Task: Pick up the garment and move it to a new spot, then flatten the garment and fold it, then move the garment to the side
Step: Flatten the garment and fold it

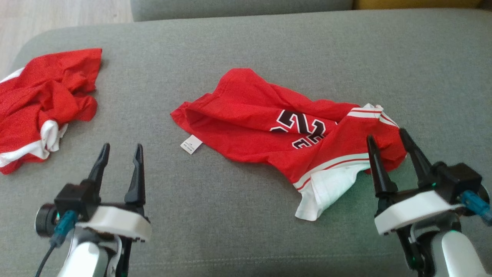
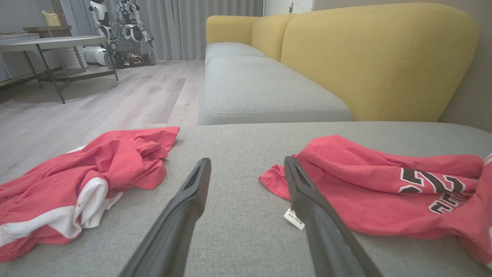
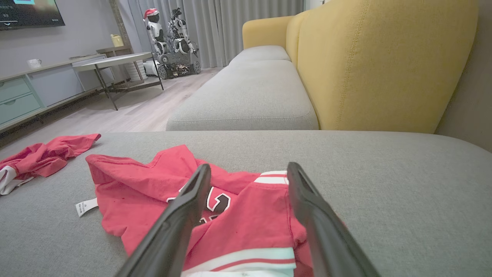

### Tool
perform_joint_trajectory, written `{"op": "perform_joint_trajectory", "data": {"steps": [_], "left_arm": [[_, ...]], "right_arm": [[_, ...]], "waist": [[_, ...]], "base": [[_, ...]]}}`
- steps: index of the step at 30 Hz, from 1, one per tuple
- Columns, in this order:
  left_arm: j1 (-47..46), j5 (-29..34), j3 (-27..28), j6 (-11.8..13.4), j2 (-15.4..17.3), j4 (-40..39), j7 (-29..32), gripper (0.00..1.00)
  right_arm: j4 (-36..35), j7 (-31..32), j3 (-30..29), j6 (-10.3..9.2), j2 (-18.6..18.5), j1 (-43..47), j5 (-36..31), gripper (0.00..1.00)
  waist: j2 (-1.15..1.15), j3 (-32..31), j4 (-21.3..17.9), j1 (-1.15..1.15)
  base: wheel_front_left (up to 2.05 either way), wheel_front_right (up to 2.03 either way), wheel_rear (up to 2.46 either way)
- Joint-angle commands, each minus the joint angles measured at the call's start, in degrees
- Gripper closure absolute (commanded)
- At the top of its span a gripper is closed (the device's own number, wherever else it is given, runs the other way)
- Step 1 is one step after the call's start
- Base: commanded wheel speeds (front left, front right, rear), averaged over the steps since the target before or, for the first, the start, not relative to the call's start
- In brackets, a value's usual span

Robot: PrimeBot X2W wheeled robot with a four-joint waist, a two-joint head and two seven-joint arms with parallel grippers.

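Garment [image 1: 250, 115] — crumpled — beneath right gripper [image 1: 385, 133] (jaws apart)

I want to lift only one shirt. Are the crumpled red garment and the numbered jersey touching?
Apart. The head view shows bare grey cushion between the crumpled red garment and the numbered jersey, with no fabric bridging them.

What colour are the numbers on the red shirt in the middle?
The numbers on the red shirt are black with white edges; the head view shows them best.
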Motion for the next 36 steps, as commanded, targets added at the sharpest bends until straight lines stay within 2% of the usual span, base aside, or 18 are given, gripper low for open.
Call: {"op": "perform_joint_trajectory", "data": {"steps": [1,15,21,29,36], "left_arm": [[-0.78,0.20,2.31,0.40,1.76,-2.98,0.38,0.00],[1.35,-0.72,2.10,1.25,2.42,-6.10,2.25,0.00],[-0.05,-1.11,1.65,0.57,2.57,-6.10,2.58,0.00],[-7.24,-2.55,0.13,-2.77,2.18,-2.11,4.73,0.00],[-19.35,-5.51,-1.13,-7.91,0.23,10.98,7.34,0.00]], "right_arm": [[-1.87,0.12,1.49,-0.04,-0.73,-0.13,-0.20,0.00],[-2.38,0.53,1.59,-0.04,-0.80,0.52,-0.07,0.00],[-2.68,0.59,1.60,-0.04,-0.59,0.31,-0.01,0.00],[-3.11,0.49,1.83,-0.04,-0.36,-0.80,0.23,0.00],[-3.40,0.41,2.58,-0.04,-0.25,-2.81,0.20,0.00]], "waist": [[0.00,-0.51,0.29,0.00],[0.00,-0.89,0.26,0.00],[0.00,-0.29,0.18,0.00],[0.00,2.30,-0.31,0.00],[0.00,6.31,-1.78,0.00]], "base": [[0.00,0.00,0.00],[0.00,0.00,0.00],[0.00,0.00,0.00],[0.00,0.00,0.00],[0.00,0.00,0.00]]}}
